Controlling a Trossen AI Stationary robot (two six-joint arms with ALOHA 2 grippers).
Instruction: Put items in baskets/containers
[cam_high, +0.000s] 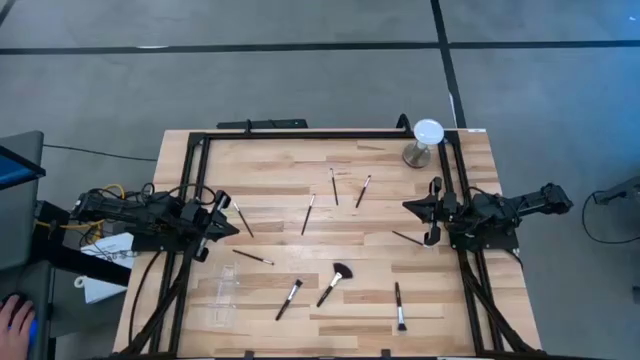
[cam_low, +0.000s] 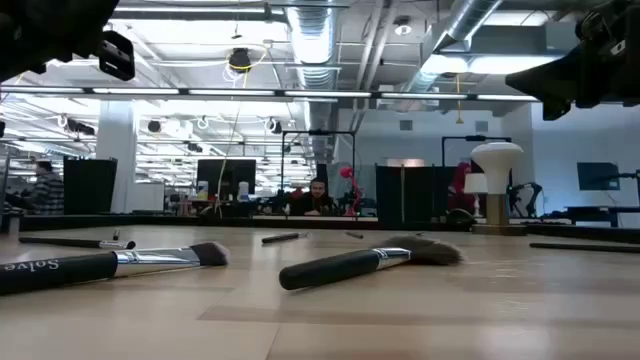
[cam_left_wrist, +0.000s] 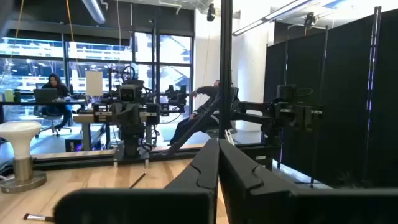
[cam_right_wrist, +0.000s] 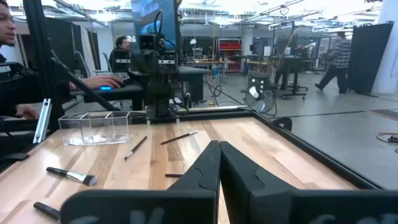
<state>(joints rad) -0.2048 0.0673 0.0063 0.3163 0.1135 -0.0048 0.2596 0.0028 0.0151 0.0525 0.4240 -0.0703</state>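
Clear plastic tray (cam_high: 222, 293): seemingly empty | brushes (cam_high: 334, 283) on table | left hand (cam_high: 228, 203), right hand (cam_high: 412, 207): closed, holding nothing

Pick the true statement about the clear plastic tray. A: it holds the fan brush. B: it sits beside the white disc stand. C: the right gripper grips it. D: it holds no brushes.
D: the clear plastic tray near the left arm shows only bare wood through it, while the fan brush lies on the table apart from it.
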